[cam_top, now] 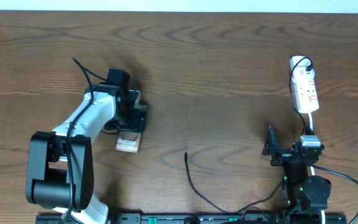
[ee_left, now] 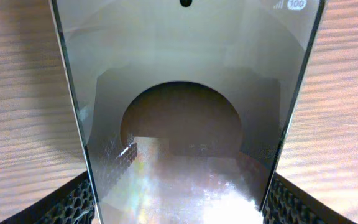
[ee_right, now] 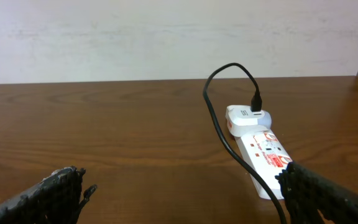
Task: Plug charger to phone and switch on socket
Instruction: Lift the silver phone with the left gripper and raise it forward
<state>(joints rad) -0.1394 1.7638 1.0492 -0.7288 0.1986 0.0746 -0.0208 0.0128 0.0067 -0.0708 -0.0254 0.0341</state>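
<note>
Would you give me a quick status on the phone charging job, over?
Left end effector shut on phone, across its sides; right end effector open, empty. Charger tip loose on table, apart from phone. Socket beyond right end effector; no obstruction seen.

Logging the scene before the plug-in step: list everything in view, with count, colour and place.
table: one, brown wood, under everything
wall: one, pale, behind the table
phone: one, dark, left side
charger: one, black cable, tip lying free at centre front
socket: one, white with red marks, far right
adapter: one, white, plugged into the socket's far end, black cable leaving it
left arm: one, white and black, left side
right arm: one, black, front right
left gripper: one, black, closed on the phone's long edges
right gripper: one, black, open, empty, facing the socket
</note>
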